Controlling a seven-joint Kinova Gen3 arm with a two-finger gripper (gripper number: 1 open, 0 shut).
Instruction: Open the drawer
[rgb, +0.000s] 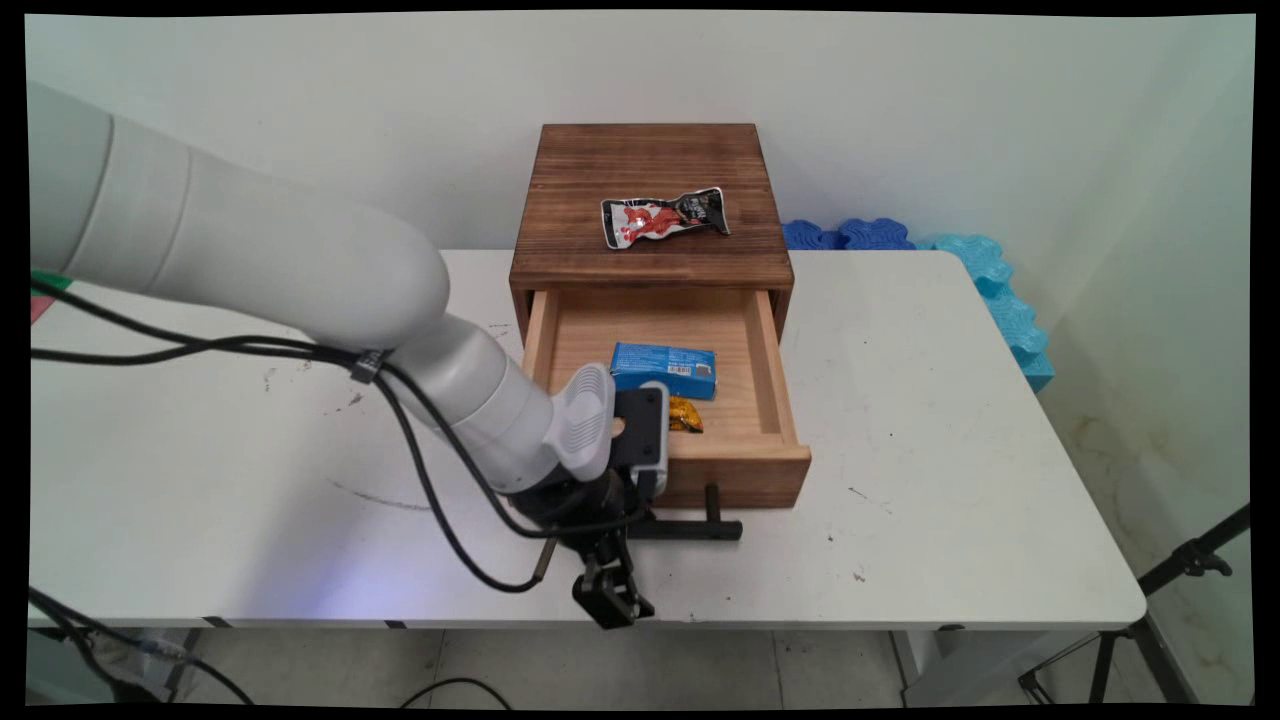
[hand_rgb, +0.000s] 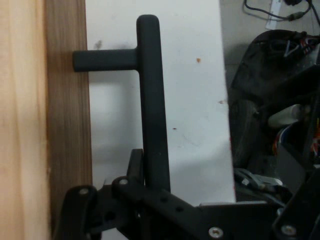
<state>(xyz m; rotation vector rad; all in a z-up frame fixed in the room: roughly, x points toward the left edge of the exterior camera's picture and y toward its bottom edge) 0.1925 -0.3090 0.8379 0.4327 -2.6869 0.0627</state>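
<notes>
Gripper (hand_rgb: 150, 192) open at the black handle (hand_rgb: 152, 100) of the open wooden drawer (rgb: 770, 380), low at the table's (rgb: 950, 480) near edge. Inside the drawer: a blue packet (rgb: 664, 369) with a barcode label, lettering unreadable, and a yellow-orange wrapper (rgb: 686, 414) just beside it. On top of the wooden cabinet (rgb: 600, 170): a crumpled red, white and black packet (rgb: 664, 217).

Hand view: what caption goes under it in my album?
Black gripper at the open wooden drawer's black bar handle.

Wooden box (rgb: 648, 190) with open drawer (rgb: 770, 400); snack packet (rgb: 663, 217) on top, blue carton (rgb: 664, 369) inside, blue foam (rgb: 985, 275) behind
</notes>
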